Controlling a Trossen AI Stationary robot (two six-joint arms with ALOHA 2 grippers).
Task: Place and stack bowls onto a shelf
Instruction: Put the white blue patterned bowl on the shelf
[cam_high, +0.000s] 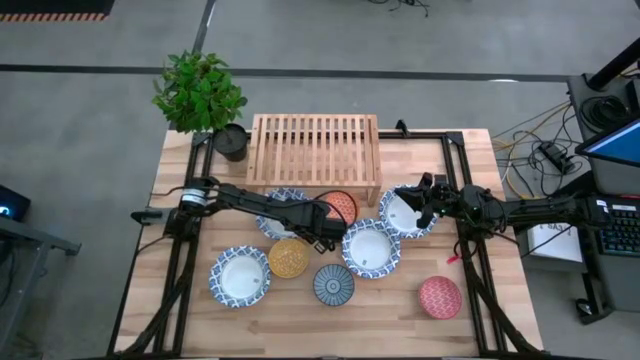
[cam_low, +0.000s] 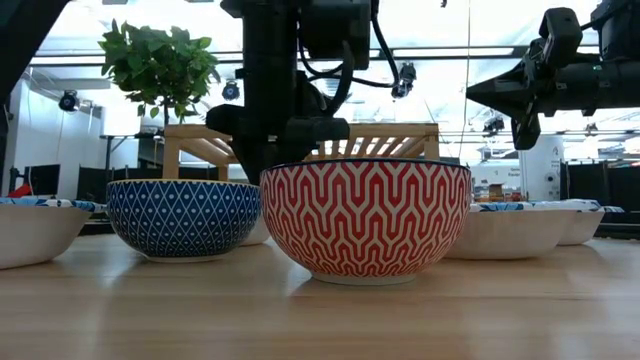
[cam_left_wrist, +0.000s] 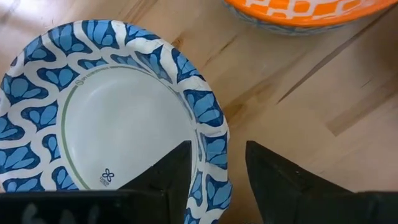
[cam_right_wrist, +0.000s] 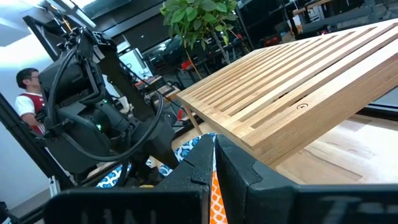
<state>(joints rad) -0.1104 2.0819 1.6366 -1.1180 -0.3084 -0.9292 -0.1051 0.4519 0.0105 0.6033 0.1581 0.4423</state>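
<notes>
My left gripper (cam_left_wrist: 217, 149) (cam_high: 318, 228) is open and low at the right rim of a white bowl with a blue-patterned rim (cam_left_wrist: 118, 118) (cam_high: 283, 210). One finger stands inside the rim and one outside, with gaps on both sides. The orange bowl (cam_left_wrist: 305, 9) (cam_high: 342, 207) sits just beyond. My right gripper (cam_right_wrist: 214, 140) (cam_high: 412, 198) is shut and empty, raised over another white bowl (cam_high: 405, 215) and facing the slatted wooden shelf (cam_right_wrist: 298, 93) (cam_high: 314, 150). Two more white bowls (cam_high: 370, 248) (cam_high: 240, 277), the yellow (cam_high: 288, 258), blue-grey (cam_high: 333, 284) and red (cam_high: 439, 297) bowls rest on the table.
The shelf top holds nothing. A potted plant (cam_high: 231, 142) stands at the shelf's left end. In the low view the yellow bowl and blue-grey bowl (cam_low: 182, 218) stand nearest. A person (cam_right_wrist: 25, 87) shows in the room beyond the table.
</notes>
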